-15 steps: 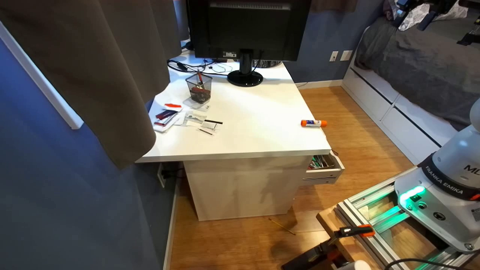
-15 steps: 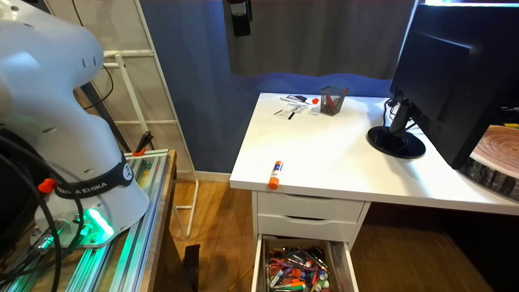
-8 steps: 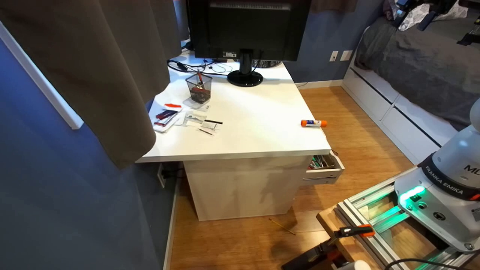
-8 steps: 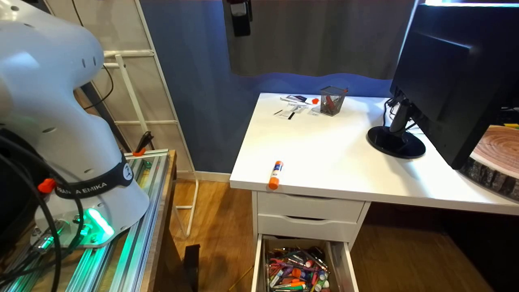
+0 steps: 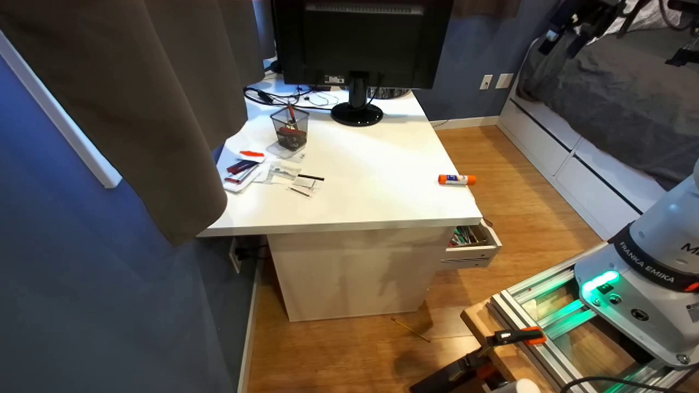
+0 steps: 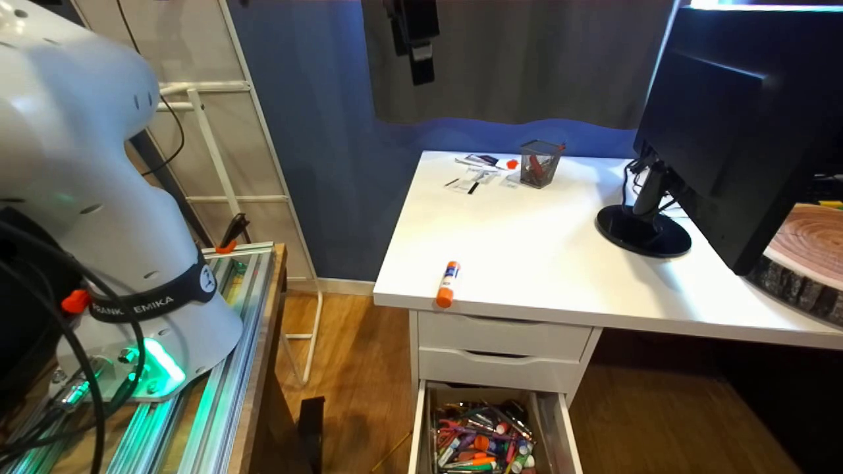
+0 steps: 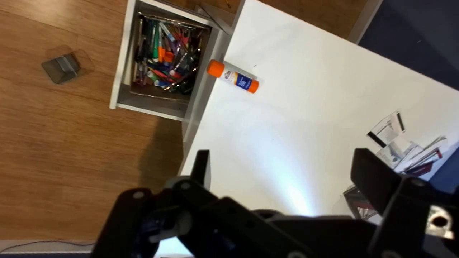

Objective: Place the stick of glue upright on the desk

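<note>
A: When judged from the wrist view, where to find the slim cylindrical, plastic-looking, orange-and-white glue stick (image 7: pixel 233 76)?

B: Up and to the left of the gap in the black two-fingered claw (image 7: pixel 282 157), beyond the fingertips (image 7: pixel 371 172) rather than between them. Lies on its side on the broad white rectangular desk (image 7: pixel 315 89), with one orange end at the edge by the pulled-out white drawer (image 7: pixel 123 53), perhaps jutting past.

A: Any grip on it?

B: None. Spread wide, holding nothing; in both exterior views, high above desk level and well apart from the glue stick.

A: And the long axis?

B: Slants down to the right in the wrist view, closer to running along the line from fingertip to fingertip than across it. Likely best to turn the wrist before going down, so as to close across the glue stick and tip it upright.
</note>
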`<state>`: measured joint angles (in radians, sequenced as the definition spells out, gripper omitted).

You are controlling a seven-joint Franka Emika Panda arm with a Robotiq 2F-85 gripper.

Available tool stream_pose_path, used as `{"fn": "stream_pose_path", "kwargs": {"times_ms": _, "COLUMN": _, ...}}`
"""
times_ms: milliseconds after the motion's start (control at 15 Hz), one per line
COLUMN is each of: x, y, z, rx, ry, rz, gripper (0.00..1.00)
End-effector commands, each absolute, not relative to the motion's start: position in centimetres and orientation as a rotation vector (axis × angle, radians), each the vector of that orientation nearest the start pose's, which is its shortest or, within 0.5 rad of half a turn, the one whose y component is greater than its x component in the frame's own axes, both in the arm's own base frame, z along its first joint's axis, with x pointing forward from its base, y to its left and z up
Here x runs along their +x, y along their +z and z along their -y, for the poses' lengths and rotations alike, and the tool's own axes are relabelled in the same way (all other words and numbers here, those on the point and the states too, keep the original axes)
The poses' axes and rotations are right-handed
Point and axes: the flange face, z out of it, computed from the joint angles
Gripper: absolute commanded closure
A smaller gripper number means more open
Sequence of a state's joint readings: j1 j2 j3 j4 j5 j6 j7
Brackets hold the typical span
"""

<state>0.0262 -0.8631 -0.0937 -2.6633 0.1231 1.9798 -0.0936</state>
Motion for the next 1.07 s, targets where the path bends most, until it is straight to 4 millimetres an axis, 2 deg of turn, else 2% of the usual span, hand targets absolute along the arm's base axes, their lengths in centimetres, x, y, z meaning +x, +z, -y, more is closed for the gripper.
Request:
{"fn": "stream_pose_path", "kwargs": {"times_ms": 0, "x": 31.4, "y": 44.9, "z": 0.7, "rx": -2.854, "ry": -0.326, "rz": 0.257, "gripper": 0.00}}
{"fn": "stream_pose_path", "kwargs": {"times_ms": 67, "x": 31.4, "y": 43.3, "z": 0.7, "rx": -2.830, "ry": -0.346, "rz": 0.325, "gripper": 0.00}}
{"fn": "stream_pose_path", "kwargs": {"times_ms": 133, "x": 33.7, "y": 43.9, "z": 1.3, "rx": -2.827, "ry": -0.368, "rz": 0.400, "gripper": 0.00}}
{"fn": "stream_pose_path", "kwargs": {"times_ms": 333, "x": 35.0, "y": 41.1, "z": 1.6, "rx": -2.769, "ry": -0.443, "rz": 0.619, "gripper": 0.00}}
{"fn": "stream_pose_path", "kwargs": {"times_ms": 533, "x": 36.2, "y": 38.0, "z": 1.0, "rx": -2.703, "ry": -0.410, "rz": 0.843, "gripper": 0.00}}
{"fn": "stream_pose_path", "kwargs": {"times_ms": 800, "x": 36.8, "y": 33.3, "z": 0.2, "rx": -2.607, "ry": -0.315, "rz": 0.942, "gripper": 0.00}}
{"fn": "stream_pose_path", "kwargs": {"times_ms": 867, "x": 36.4, "y": 35.4, "z": 0.4, "rx": -2.643, "ry": -0.330, "rz": 0.909, "gripper": 0.00}}
{"fn": "stream_pose_path", "kwargs": {"times_ms": 1000, "x": 36.6, "y": 33.6, "z": 0.3, "rx": -2.622, "ry": -0.287, "rz": 0.936, "gripper": 0.00}}
